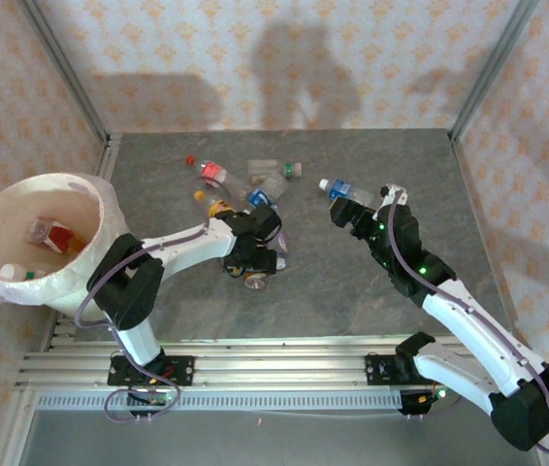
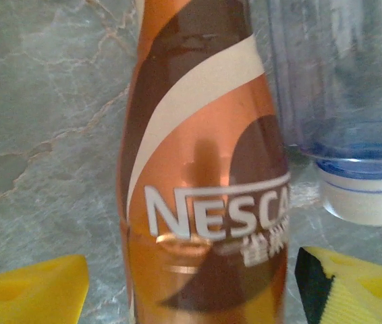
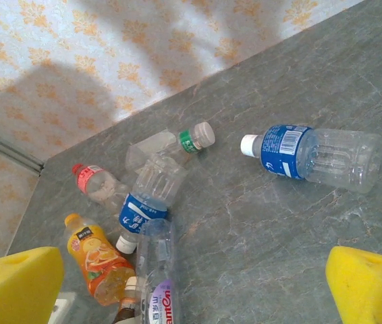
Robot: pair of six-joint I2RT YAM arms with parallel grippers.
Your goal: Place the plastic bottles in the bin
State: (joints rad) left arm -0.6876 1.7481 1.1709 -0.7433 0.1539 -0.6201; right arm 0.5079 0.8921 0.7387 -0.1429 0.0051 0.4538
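Observation:
An orange-brown Nescafe bottle [image 2: 204,189] lies on the grey table between the yellow pads [image 2: 36,290] of my left gripper [image 2: 191,290]. The jaws stand apart, with a gap on the left and a thinner one on the right. A clear bottle with a white cap [image 2: 353,101] lies right beside it. From above, my left gripper [image 1: 253,277] is low at the near end of a cluster of plastic bottles [image 1: 241,184]. My right gripper [image 1: 365,206] hangs open over bare table, just short of a blue-labelled bottle [image 3: 312,154]. The bin [image 1: 61,180] at the far left holds a red-labelled bottle [image 1: 51,233].
The cluster includes an orange juice bottle [image 3: 96,260], a purple-labelled one [image 3: 156,270], a red-capped one [image 3: 96,183] and a green-labelled one [image 3: 177,143]. Patterned walls and metal posts [image 1: 478,87] enclose the table. A rail [image 1: 255,364] runs along the near edge.

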